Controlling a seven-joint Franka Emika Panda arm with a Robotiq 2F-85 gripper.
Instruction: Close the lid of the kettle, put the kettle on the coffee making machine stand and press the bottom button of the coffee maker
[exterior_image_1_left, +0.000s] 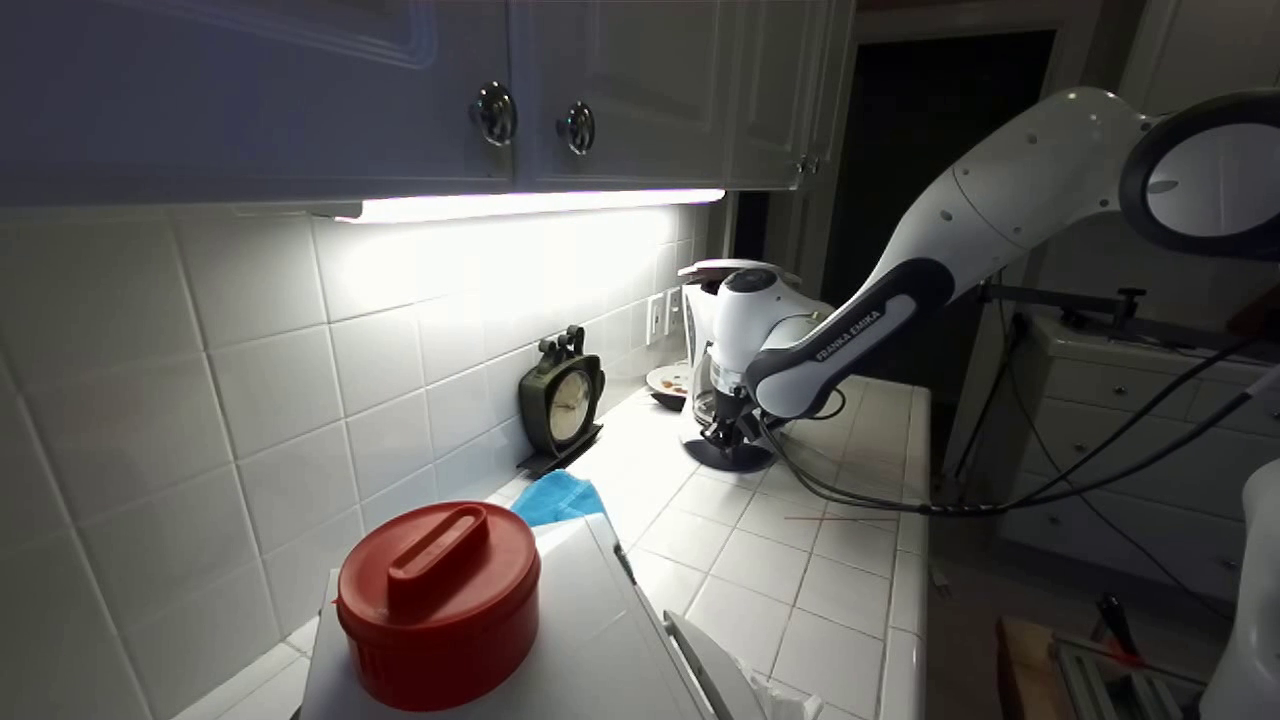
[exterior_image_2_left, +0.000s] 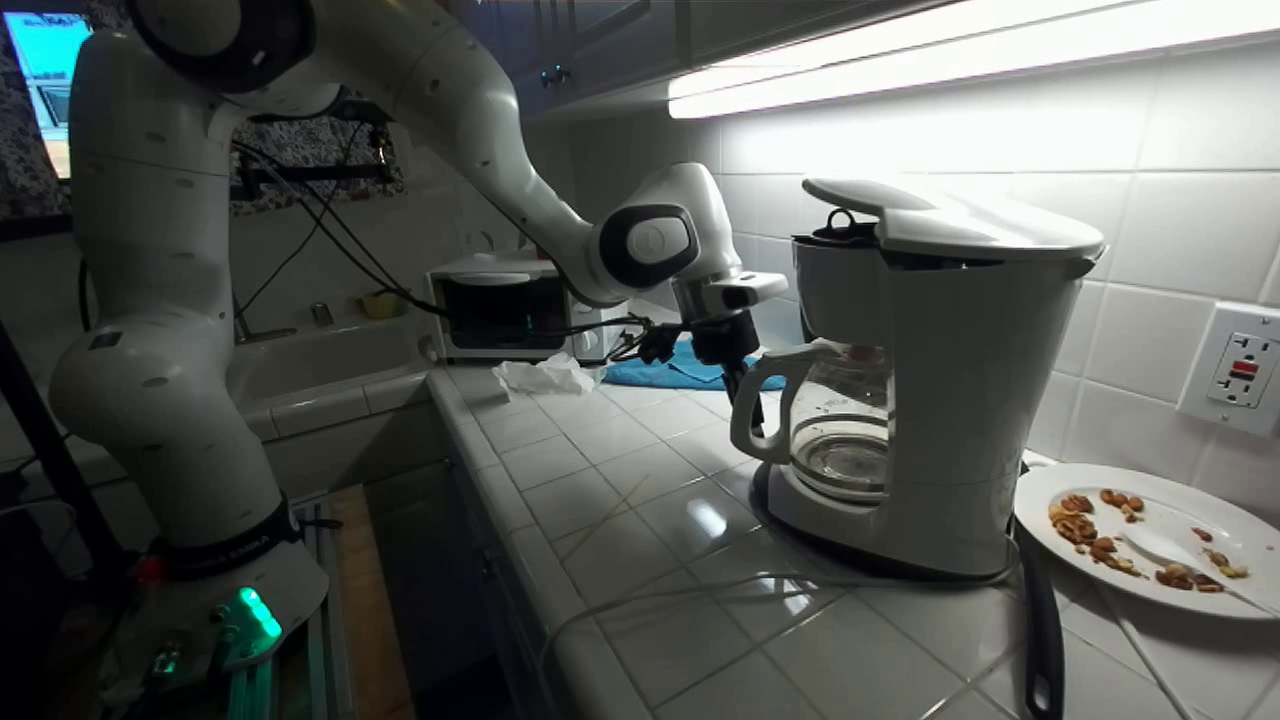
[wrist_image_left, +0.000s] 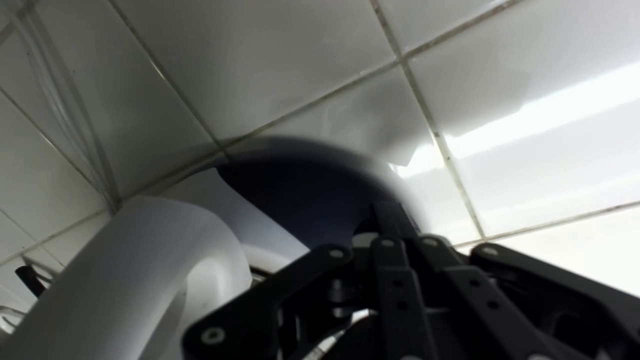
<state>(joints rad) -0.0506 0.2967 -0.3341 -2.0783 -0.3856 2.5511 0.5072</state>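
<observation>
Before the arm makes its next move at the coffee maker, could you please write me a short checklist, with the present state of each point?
1. Jaws shut, with nothing held: ok.
2. Carafe inside the coffee maker: ok, it stands under the head.
3. Carafe lid closed: cannot tell; these views do not show it clearly.
4. Top cover of the machine closed: not ok, it sits tilted, with a dark gap beneath.
5. Fingertips clear of the handle: ok, the wrist view shows them apart.
6. Bottom button located: cannot tell; no view shows one clearly.
</observation>
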